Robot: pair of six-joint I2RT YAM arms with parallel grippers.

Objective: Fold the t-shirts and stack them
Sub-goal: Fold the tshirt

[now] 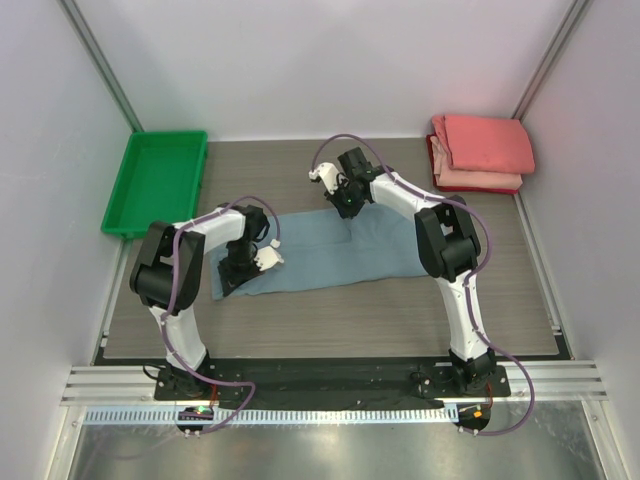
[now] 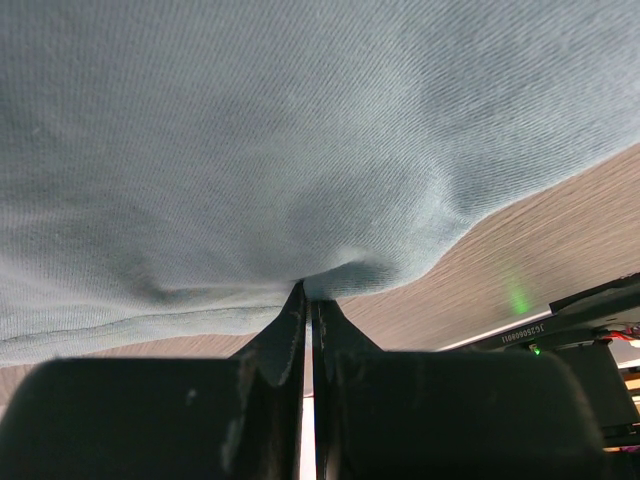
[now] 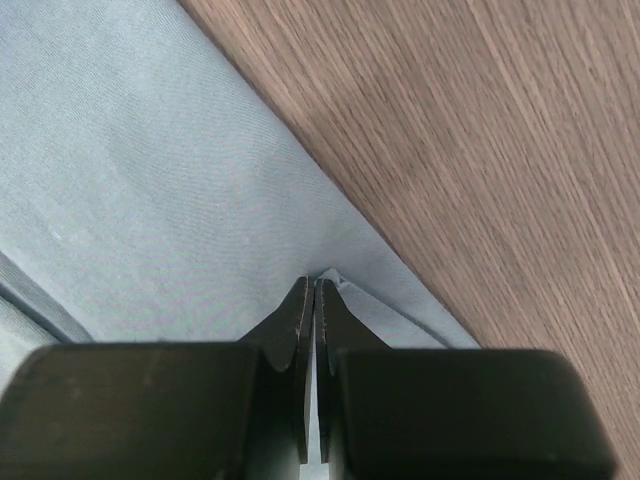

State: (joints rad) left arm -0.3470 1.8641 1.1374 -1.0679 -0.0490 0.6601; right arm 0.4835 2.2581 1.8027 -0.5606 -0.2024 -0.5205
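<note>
A dusty blue-grey t-shirt [image 1: 335,252] lies as a long flat strip across the middle of the table. My left gripper [image 1: 237,270] is down at its left end, shut on a pinch of the cloth [image 2: 300,150]; the fabric puckers at the gripper's tips [image 2: 310,292]. At the strip's far edge my right gripper [image 1: 346,208] is shut on the blue hem [image 3: 150,180], and a small fold of cloth rises at its tips [image 3: 316,283]. Two coral-pink t-shirts [image 1: 482,150] sit folded and stacked at the back right corner.
A green plastic tray [image 1: 155,182] stands at the back left. Bare wooden tabletop [image 3: 480,150] shows beyond the shirt's far edge. White walls close in the sides and back.
</note>
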